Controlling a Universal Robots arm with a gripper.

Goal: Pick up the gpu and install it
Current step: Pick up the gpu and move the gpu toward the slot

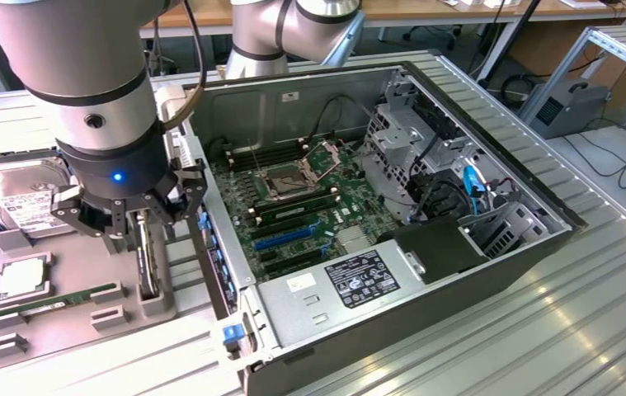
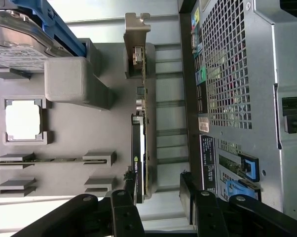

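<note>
So, the grey holder tray (image 1: 71, 256) (image 2: 74, 128) beside the computer case (image 1: 280, 99) (image 2: 237, 74) has a hard drive (image 1: 16, 198) (image 2: 20, 44) at one end. Next along are a processor chip (image 1: 21, 279) (image 2: 22, 119) in a square pocket and a RAM stick (image 1: 54, 301) (image 2: 50, 160) lying in its slot. The case is open on its side with the motherboard (image 1: 290, 198) inside. The gpu (image 1: 150, 264) (image 2: 141, 123) sits in the tray's slot nearest the case. It stands on its thin edge, with its long axis running alongside the case wall and the metal bracket at the hard drive's end of the tray. The gripper (image 1: 142, 227) (image 2: 158, 195) hangs right over it, spread wide with a finger on either side of the card and nothing gripped.
</note>
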